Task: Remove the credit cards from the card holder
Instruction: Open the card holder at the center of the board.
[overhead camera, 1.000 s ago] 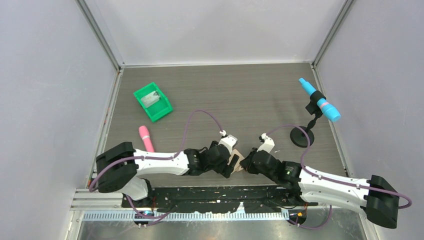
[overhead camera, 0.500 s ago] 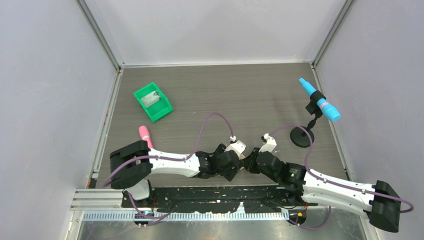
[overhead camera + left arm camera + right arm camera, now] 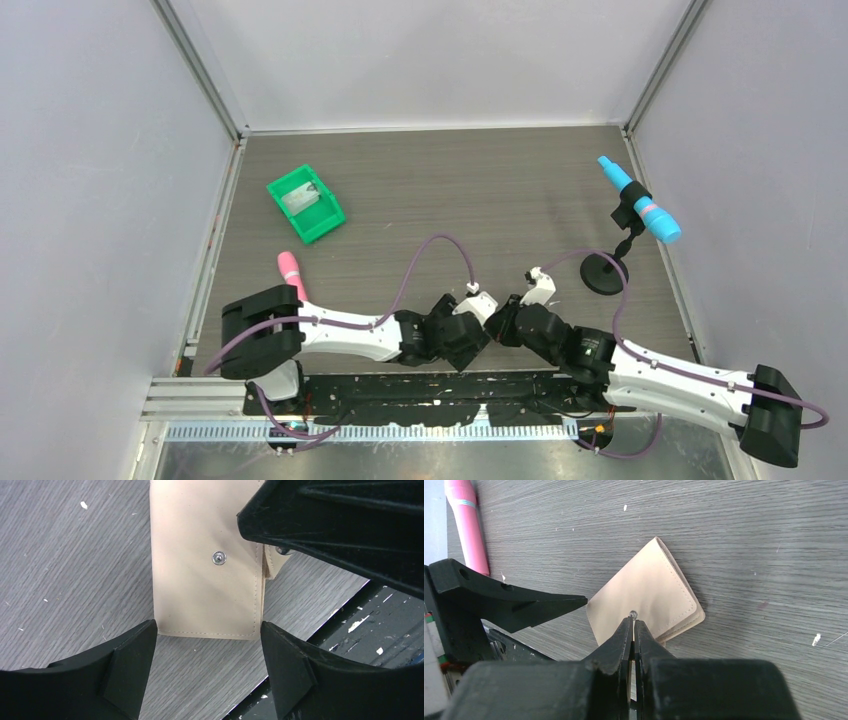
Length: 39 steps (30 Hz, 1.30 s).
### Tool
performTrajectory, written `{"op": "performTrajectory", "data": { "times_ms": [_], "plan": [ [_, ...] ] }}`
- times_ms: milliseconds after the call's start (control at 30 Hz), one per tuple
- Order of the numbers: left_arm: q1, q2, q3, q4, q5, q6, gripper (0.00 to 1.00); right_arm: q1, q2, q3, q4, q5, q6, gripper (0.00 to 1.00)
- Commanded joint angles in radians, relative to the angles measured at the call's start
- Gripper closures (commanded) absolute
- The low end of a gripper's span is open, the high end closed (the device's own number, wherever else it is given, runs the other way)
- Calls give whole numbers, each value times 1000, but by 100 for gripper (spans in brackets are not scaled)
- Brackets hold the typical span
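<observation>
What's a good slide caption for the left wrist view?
Open left gripper straddling the closed tan card holder, right gripper over its strap edge.

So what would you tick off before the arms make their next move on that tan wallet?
1. The tan leather-like folding card holder lies flat on the grey wood-grain table: ok.
2. The left gripper is open, its fingers flanking the holder's end: ok.
3. The right gripper is shut at the holder's strap edge: ok. Whether it pinches the strap: cannot tell.
4. The holder is open: not ok, it is folded shut.
5. The credit cards are showing: not ok, none visible.
6. The pink cylinder lies away from both grippers: ok.
</observation>
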Motion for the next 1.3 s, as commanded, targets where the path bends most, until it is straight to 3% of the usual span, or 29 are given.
{"op": "performTrajectory", "data": {
  "times_ms": [0, 267, 400, 600, 800, 1033, 1267],
  "plan": [
    [-3, -39, 18, 7, -61, 14, 22, 5, -27, -5, 4, 41, -5, 95],
    [-4, 19, 43, -6, -66, 16, 30, 6, -45, -11, 0, 40, -2, 95],
    [-3, 22, 73, -61, -88, 4, 43, 6, -44, -16, 1, 39, -15, 95],
    [-3, -39, 62, -106, -118, -29, 71, 6, -64, -18, 8, 21, -136, 94],
    [3, -60, 55, -120, -102, -59, 86, 5, -139, -28, 9, -2, -246, 93],
    [67, -119, 30, -160, -42, -181, 83, 5, -155, -51, 72, -50, -197, 93],
    [235, -302, -176, -67, 117, -337, 73, 7, 83, -65, 330, -193, -149, 91]
  ]
}}
